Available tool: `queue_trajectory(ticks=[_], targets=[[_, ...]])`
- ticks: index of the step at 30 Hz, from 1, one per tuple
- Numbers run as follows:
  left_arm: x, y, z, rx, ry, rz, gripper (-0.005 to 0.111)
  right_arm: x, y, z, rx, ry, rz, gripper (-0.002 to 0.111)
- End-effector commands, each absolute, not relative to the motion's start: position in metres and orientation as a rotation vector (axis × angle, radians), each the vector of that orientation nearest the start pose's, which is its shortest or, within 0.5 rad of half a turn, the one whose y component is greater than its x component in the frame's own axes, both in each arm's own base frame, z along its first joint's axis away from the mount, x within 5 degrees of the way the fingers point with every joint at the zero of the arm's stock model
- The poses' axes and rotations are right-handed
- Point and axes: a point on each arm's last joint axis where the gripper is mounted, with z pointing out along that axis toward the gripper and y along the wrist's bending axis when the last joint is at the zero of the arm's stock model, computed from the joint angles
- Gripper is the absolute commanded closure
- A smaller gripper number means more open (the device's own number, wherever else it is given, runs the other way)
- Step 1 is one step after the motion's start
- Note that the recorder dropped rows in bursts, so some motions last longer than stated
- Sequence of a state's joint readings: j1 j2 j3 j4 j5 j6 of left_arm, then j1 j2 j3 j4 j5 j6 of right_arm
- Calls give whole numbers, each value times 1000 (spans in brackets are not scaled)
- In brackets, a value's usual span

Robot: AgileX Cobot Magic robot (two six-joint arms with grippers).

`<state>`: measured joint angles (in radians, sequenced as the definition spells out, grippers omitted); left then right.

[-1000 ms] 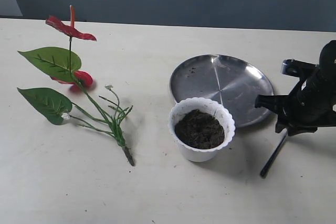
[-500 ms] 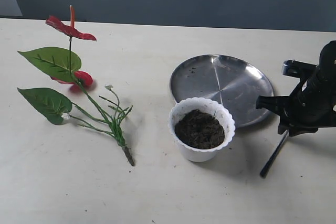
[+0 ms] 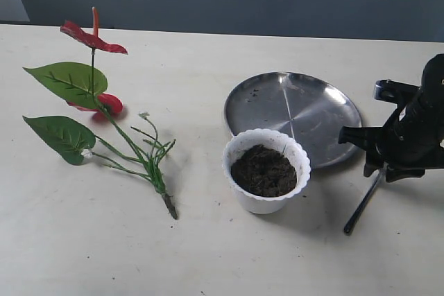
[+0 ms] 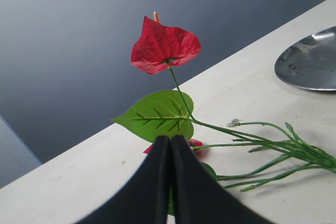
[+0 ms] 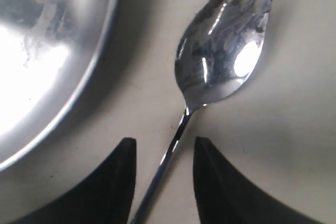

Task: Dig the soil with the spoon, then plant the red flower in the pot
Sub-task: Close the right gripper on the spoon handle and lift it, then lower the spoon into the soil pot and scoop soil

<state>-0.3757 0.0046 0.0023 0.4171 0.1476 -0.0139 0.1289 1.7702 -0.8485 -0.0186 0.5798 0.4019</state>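
My right tool (image 5: pixel 160 182), open astride the small silver tined spoon's (image 5: pixel 223 51) handle near the tabletop's (image 3: pixel 208 254) right edge, must next close.

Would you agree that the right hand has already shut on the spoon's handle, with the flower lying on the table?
Not quite: the right wrist view shows the right hand open, its fingers straddling the spoon handle without touching it. The red flower does lie on the table.
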Motion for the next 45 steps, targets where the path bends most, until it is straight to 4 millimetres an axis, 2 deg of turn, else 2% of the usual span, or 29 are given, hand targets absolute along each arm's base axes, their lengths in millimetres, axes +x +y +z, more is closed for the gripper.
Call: queue_trajectory(ticks=[1, 10, 12, 17, 22, 26, 29, 34, 37, 38, 40, 42, 43, 44, 45], targets=[[54, -16, 202, 564, 1509, 47, 106, 292, 37, 123, 375, 2979, 31, 72], [54, -16, 202, 564, 1509, 47, 106, 291, 39, 90, 437, 3081, 22, 72], [54, -16, 202, 564, 1509, 47, 106, 290, 39, 87, 439, 3093, 17, 78], [54, -16, 202, 564, 1509, 47, 106, 289, 39, 85, 441, 3103, 13, 109], [54, -16, 202, 564, 1509, 47, 106, 285, 37, 87, 419, 3150, -16, 109], [54, -16, 202, 564, 1509, 47, 106, 278, 32, 107, 330, 3180, -101, 109], [54, -16, 202, 564, 1509, 47, 106, 274, 27, 134, 254, 3140, -165, 109], [54, -16, 202, 564, 1509, 47, 106, 271, 19, 185, 144, 2964, -229, 109], [54, -16, 202, 564, 1507, 46, 106, 273, 19, 217, -95, 2836, -236, 109], [54, -16, 202, 564, 1507, 46, 106, 277, 20, 229, -266, 2761, -234, 109], [54, -16, 202, 564, 1507, 46, 106, 283, 26, 242, -450, 2614, -215, 109], [54, -16, 202, 564, 1507, 46, 106, 291, 38, 253, -734, 2399, -262, 109], [54, -16, 202, 564, 1507, 46, 106, 297, 55, 258, -1054, 2177, -344, 109], [54, -16, 202, 564, 1507, 46, 106, 297, 64, 258, -1203, 2085, -386, 109], [54, -16, 202, 564, 1507, 46, 106, 295, 85, 254, -1477, 1918, -442, 109]])
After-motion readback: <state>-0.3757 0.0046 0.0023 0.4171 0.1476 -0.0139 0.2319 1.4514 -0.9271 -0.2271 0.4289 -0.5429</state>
